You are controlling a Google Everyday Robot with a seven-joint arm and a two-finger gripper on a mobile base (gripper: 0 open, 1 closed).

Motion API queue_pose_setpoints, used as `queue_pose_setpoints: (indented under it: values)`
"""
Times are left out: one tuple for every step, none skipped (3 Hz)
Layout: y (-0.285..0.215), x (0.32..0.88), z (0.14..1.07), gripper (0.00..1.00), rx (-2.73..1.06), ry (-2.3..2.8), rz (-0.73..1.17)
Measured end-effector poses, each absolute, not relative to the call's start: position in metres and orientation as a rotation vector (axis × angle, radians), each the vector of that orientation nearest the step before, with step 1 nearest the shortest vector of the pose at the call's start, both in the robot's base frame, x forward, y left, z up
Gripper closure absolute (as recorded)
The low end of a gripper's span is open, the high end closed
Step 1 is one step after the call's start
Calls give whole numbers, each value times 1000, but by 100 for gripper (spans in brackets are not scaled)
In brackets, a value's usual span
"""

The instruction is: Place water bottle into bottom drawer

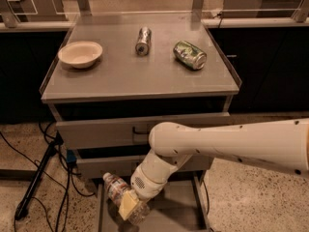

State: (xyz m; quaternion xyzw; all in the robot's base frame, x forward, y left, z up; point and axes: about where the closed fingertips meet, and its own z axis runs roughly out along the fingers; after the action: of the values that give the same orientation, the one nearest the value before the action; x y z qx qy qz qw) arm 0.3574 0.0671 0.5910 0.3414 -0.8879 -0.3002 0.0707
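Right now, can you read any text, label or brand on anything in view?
No text can be read.
Label on the water bottle, held by the tool over the bottom drawer: too blurred.
Print on the green can: too blurred.
The silver can: nothing legible.

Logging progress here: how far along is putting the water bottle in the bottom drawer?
Done: the bottom drawer is open. In hand: the pincer grips the water bottle low over the drawer. Left: lay it on the drawer floor and release.
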Motion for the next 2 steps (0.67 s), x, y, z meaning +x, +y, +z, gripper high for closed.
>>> queue_pose_setpoints:
  values:
    - [68,356,586,100,1019,-2661,-908]
    - [69,353,579,100,1003,-2649,-942]
